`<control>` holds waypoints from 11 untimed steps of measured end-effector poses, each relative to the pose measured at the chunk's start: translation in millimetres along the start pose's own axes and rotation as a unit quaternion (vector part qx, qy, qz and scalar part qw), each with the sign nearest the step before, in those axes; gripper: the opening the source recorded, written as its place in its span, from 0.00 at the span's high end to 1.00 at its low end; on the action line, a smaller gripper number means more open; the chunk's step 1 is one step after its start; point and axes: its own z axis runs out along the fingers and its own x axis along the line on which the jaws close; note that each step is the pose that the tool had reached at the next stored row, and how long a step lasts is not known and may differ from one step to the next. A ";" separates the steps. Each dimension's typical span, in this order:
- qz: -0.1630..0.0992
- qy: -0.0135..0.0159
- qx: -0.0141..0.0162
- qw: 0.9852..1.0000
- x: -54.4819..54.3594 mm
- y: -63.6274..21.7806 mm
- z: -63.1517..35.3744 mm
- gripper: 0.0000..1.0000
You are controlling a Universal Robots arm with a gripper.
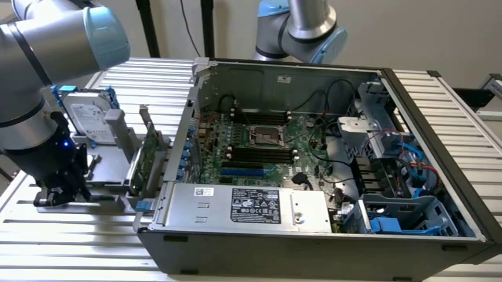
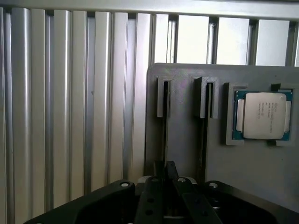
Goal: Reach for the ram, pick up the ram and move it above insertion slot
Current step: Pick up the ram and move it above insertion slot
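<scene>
Gripper (image 2: pixel 164 169) closed at gray holder (image 2: pixel 184 133); ram (image 1: pixel 147 155) upright in slot, processor chip (image 2: pixel 263 115) in pocket.

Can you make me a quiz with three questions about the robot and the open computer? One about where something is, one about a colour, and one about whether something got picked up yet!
1. Where is the hard drive compared with the computer case?
A. Inside it
B. Outside it, on the exterior view's left
C. On top of it

2. What colour is the ram?
A. Red
B. Green
C. Yellow

3. Right now the ram is:
A. Standing in the gray holder
B. Lifted up by the robot
C. Plugged into the motherboard

Answers:
1 B: the hard drive stands beside the case, near the arm.
2 B: the ram is a thin green board.
3 A: it stands upright in the holder, and the gripper is closed at it.
</scene>
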 end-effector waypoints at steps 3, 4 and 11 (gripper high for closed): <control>0.000 0.000 0.000 1.000 -0.1 0.1 -7.9 0.87; 0.000 0.000 0.000 1.000 -0.1 0.1 -11.4 0.87; 0.000 0.000 0.000 1.000 -0.4 0.1 -42.5 0.87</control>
